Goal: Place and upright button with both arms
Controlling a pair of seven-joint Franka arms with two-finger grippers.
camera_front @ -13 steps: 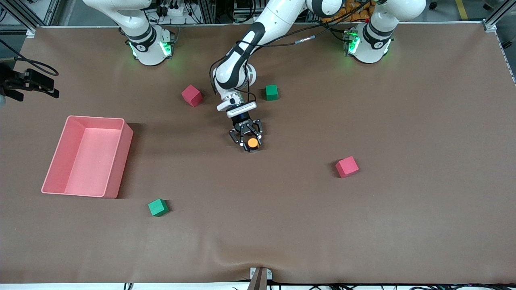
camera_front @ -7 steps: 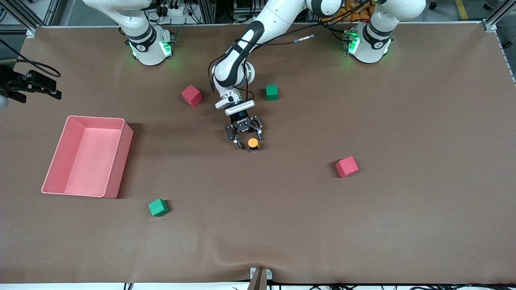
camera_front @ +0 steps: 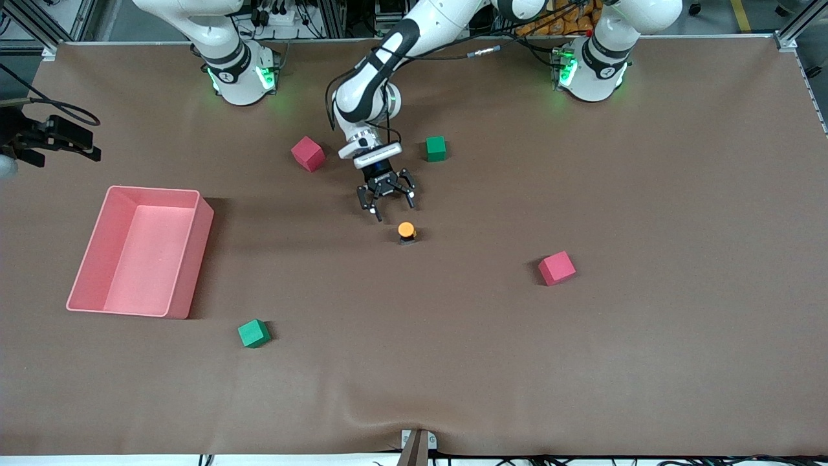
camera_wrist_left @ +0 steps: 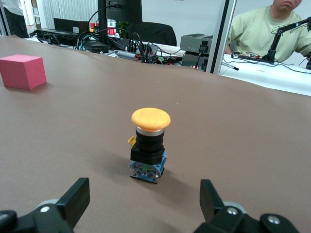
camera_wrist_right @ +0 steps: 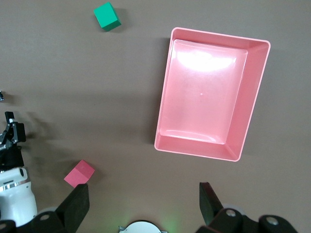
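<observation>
The button (camera_front: 406,232) is standing upright on the brown counter (camera_front: 647,356), about midway between the two ends and somewhat closer to the arms' edge than to the camera's edge, its orange cap facing up. Judging by that, the placing and uprighting look done; what is left seems only to be clearing the arms away.

The left gripper (camera_front: 386,202) is hanging just beside the button, toward the arms' edge, with its jaws spread wide and holding nothing. In the left wrist view the button (camera_wrist_left: 150,143) is sitting apart from both black fingertips (camera_wrist_left: 73,198). The right gripper (camera_wrist_right: 143,206) is waiting high over the right arm's end of the counter, above the pink bin (camera_wrist_right: 209,92); its jaws are also standing wide open and empty.

The button is showing a smooth domed cap, a metal ring, a black cylindrical body and a small blue-edged block as its base. The counter cover is looking matte and slightly rippled at the camera's edge. The bin is looking like glossy, rigid plastic, rectangular with sloped walls.
</observation>
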